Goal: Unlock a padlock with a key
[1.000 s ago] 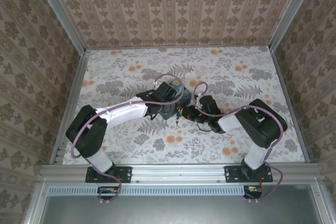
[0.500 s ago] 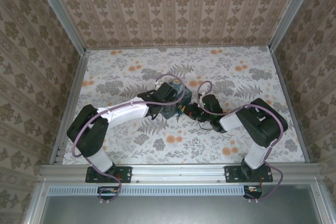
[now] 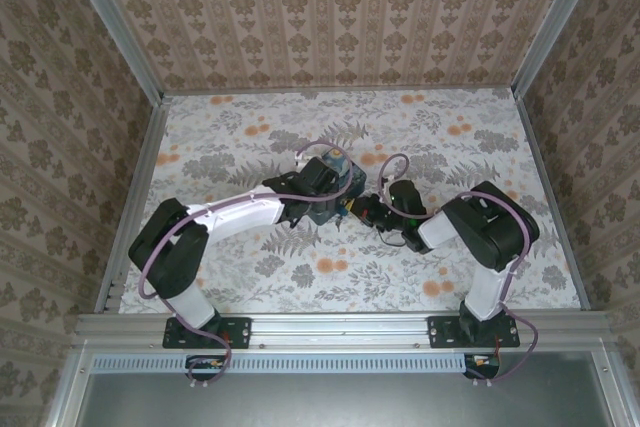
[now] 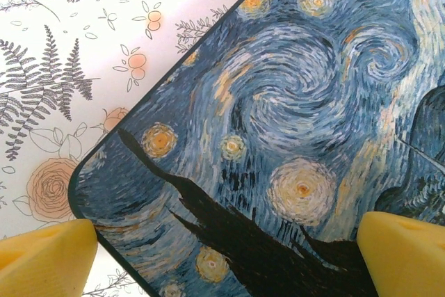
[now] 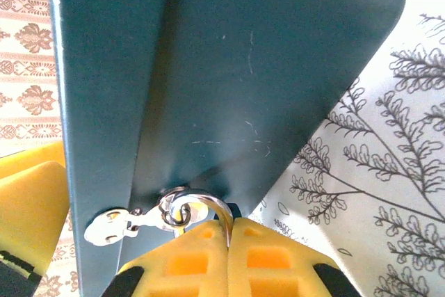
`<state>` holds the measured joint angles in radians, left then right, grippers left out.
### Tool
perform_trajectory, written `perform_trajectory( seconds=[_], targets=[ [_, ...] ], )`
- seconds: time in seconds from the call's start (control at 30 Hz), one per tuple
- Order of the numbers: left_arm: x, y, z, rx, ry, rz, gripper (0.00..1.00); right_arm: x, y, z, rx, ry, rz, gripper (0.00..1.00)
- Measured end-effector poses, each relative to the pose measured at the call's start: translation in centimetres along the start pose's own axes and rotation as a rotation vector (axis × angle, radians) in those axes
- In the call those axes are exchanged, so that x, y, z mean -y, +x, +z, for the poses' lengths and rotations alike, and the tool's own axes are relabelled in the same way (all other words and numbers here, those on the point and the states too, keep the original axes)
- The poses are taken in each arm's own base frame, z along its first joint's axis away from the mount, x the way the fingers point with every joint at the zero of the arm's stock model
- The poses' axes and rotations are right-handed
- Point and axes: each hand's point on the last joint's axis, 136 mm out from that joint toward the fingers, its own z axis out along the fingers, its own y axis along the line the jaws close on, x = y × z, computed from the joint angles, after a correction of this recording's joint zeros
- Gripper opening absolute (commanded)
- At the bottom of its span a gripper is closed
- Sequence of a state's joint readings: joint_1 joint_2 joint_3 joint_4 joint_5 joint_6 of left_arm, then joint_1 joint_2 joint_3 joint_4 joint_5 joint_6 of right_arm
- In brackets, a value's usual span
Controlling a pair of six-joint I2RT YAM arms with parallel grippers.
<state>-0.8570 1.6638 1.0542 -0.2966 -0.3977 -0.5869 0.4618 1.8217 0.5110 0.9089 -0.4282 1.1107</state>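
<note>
left claw: spread wide, straddling box, likely bracing it
right claw: pressed together, pinching metal loop at hasp, likely for unlocking
padlock: at box front, between claws, on hasp

The box lies mid-table, directly under the left claw — one finger past its corner, the other over the lid. The right claw sits just right of the box, a hasp ring on the side wall pinched between its fingertips.
</note>
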Motion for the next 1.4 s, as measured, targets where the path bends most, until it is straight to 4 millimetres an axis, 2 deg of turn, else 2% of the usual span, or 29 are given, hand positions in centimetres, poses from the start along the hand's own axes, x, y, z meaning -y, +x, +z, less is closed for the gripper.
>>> perform_trajectory(
  seconds=[0.43, 0.9, 1.23, 1.4],
  targets=[
    [0.4, -0.4, 0.5, 0.028, -0.006, -0.004, 0.99, 0.2, -1.1, 0.2, -0.035, 0.105, -0.027, 0.0],
    [0.7, -0.9, 1.0, 0.052, -0.025, -0.006, 0.98, 0.3, -2.8, 0.5, -0.074, 0.222, 0.043, 0.0],
    [1.6, -1.1, 1.1, 0.063, -0.006, -0.007, 0.98, 1.0, -5.2, -0.4, -0.05, 0.267, 0.07, 0.0],
    [1.6, -1.0, 1.2, 0.063, -0.005, -0.007, 0.98, 2.9, -7.2, -1.7, -0.003, 0.324, 0.083, 0.0]
  ],
)
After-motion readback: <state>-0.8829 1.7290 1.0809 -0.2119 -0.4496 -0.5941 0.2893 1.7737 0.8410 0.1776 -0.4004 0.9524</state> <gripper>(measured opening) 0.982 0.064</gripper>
